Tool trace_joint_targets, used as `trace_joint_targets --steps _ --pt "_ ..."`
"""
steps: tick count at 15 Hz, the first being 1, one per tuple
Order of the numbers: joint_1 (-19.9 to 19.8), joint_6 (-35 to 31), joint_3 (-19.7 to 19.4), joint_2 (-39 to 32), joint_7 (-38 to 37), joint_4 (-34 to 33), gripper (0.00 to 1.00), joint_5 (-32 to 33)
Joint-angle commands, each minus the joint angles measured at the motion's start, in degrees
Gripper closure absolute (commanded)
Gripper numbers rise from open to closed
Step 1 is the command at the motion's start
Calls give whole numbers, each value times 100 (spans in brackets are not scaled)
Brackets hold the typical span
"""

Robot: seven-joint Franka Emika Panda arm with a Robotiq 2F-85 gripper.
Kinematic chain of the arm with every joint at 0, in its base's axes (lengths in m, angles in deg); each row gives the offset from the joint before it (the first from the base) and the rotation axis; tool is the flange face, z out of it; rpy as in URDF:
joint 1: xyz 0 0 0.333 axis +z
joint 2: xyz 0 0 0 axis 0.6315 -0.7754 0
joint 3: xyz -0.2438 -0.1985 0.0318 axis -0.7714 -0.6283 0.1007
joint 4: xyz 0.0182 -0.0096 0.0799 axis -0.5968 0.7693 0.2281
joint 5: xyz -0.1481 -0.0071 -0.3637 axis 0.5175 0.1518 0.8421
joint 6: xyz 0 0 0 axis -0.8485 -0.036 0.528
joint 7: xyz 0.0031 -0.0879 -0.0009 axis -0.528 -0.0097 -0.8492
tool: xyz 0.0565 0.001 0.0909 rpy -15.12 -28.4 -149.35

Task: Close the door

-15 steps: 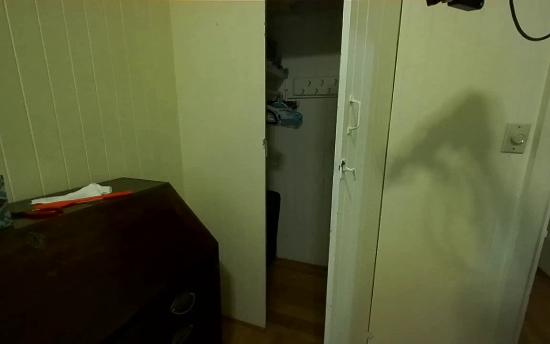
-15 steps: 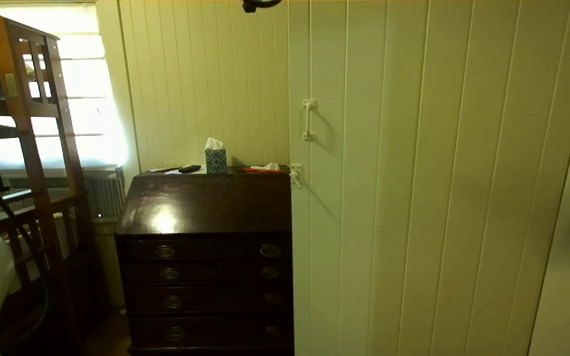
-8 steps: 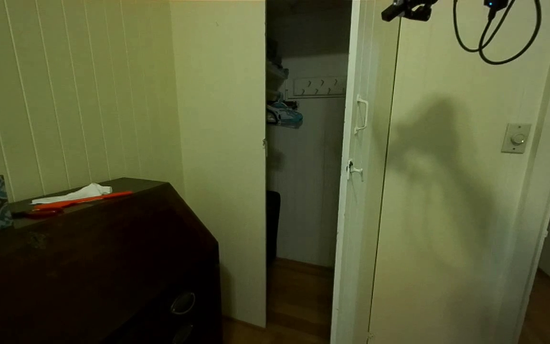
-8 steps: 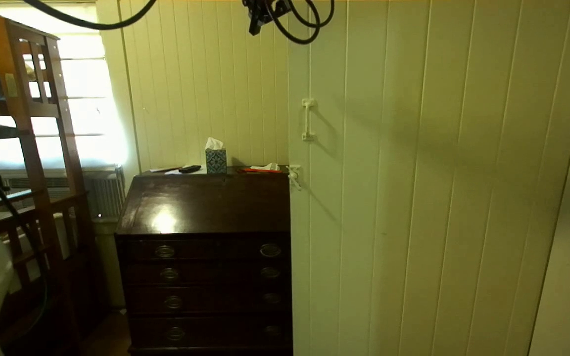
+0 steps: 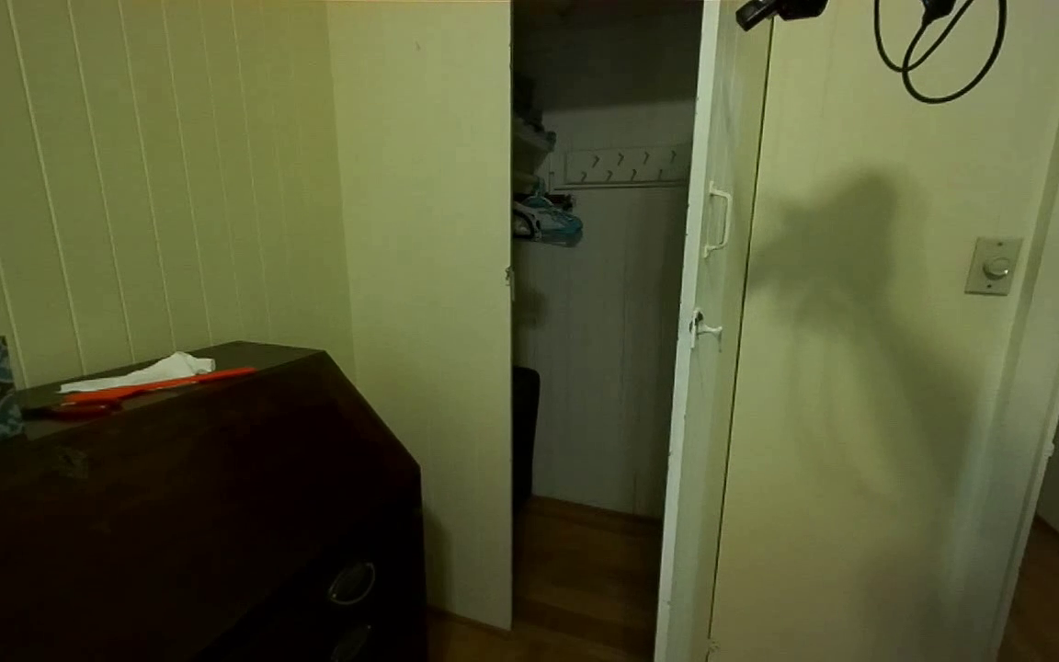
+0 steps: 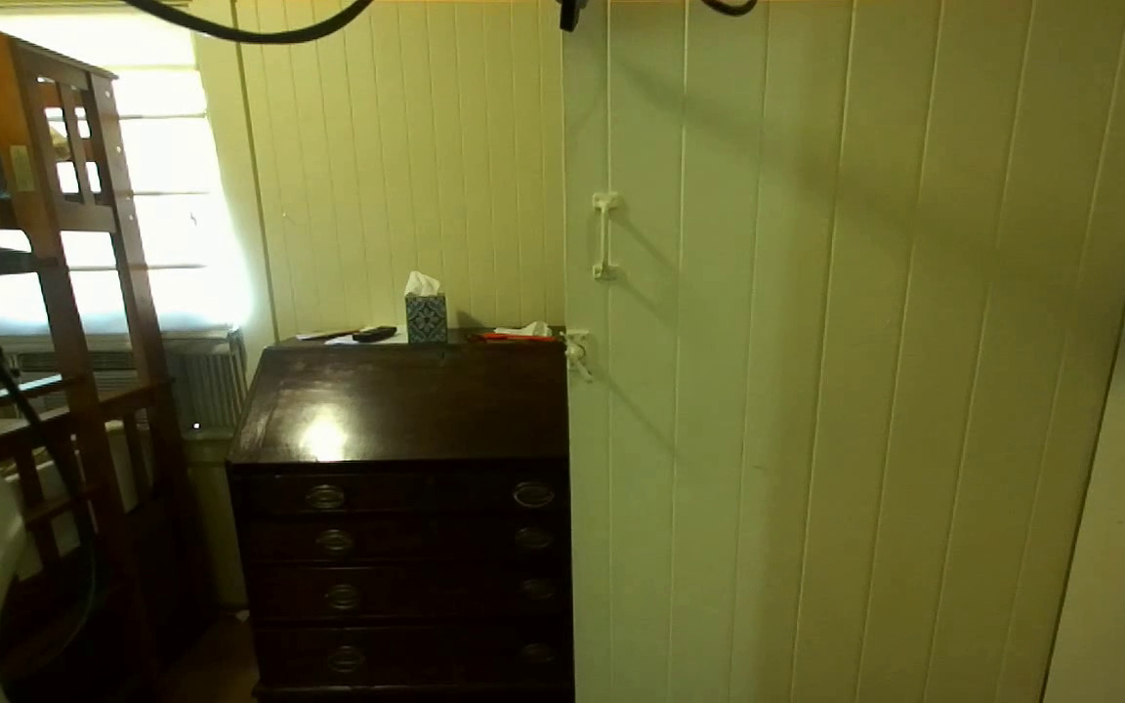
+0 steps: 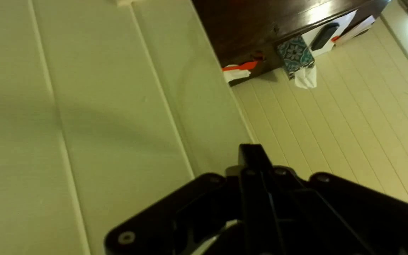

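Observation:
The door (image 5: 700, 441) is a tall cream door that stands open, its free edge towards the camera and a dark closet gap beside it. It also shows broad and grooved in an exterior view (image 6: 846, 391). A pale handle (image 5: 720, 221) sits near its free edge, above a small latch (image 5: 704, 329). In the wrist view the door (image 7: 112, 106) fills the left side. My gripper (image 7: 251, 150) is shut with nothing seen between the fingers. Its tip overlaps the door's free edge there; I cannot tell if it touches. Only its dark end (image 5: 755, 13) shows at the top of an exterior view.
A dark slant-top desk (image 6: 406, 410) stands beside the door with a tissue box (image 6: 426, 318) and red scissors-like item (image 5: 157, 386) on it. A bunk bed (image 6: 55, 195) stands by the window. A looped cable (image 5: 952, 98) hangs from the arm.
The door's free edge has moved right in an exterior view, so the closet gap looks wider. The gripper first came down into view, then rose slightly and shifted right over the last half second.

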Motion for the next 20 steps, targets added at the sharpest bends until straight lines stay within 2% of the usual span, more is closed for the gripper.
trace_joint_targets --steps 1,6,7,8,18,20 --pt "60 -950 -30 73 671 82 100 -10" --pt "286 -2791 134 51 1435 467 100 -285" --pt "348 -2874 136 32 1346 522 100 -338" --pt "304 -2429 26 -11 1141 287 100 -92" --pt "335 -2494 2 -33 1149 313 100 -101" --pt "386 -2636 90 -129 1723 287 100 163"
